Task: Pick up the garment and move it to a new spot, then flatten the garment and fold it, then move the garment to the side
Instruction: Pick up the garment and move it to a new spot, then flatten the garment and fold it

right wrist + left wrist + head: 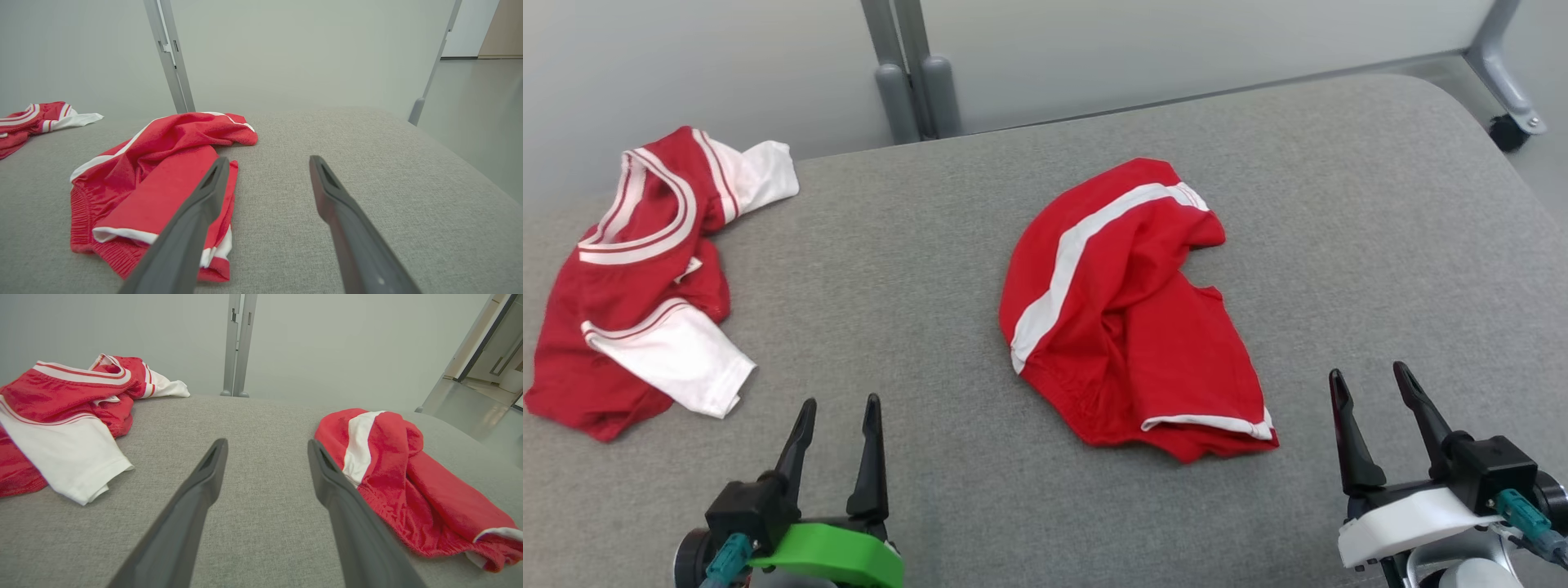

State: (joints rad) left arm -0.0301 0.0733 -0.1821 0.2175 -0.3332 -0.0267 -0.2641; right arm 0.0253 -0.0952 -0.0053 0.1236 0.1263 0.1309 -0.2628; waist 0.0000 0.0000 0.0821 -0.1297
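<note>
A crumpled red garment [1127, 327] with a white side stripe lies in a heap at the middle of the grey padded table [1364, 212]. It looks like a pair of shorts. My left gripper [841, 400] hovers open near the front edge, left of the heap and apart from it. In the left wrist view the garment [392, 465] lies just right of the left gripper [266, 443]. My right gripper [1368, 371] is open at the front right, holding nothing. In the right wrist view the garment [163, 163] sits left of the right gripper [269, 159], partly behind its left finger.
A second garment, a red and white jersey [637, 286], lies bunched at the table's left edge. Grey partition posts [915, 73] stand behind the far edge, and a caster foot [1511, 126] is at the back right. Bare table surface lies between the two garments and to the right.
</note>
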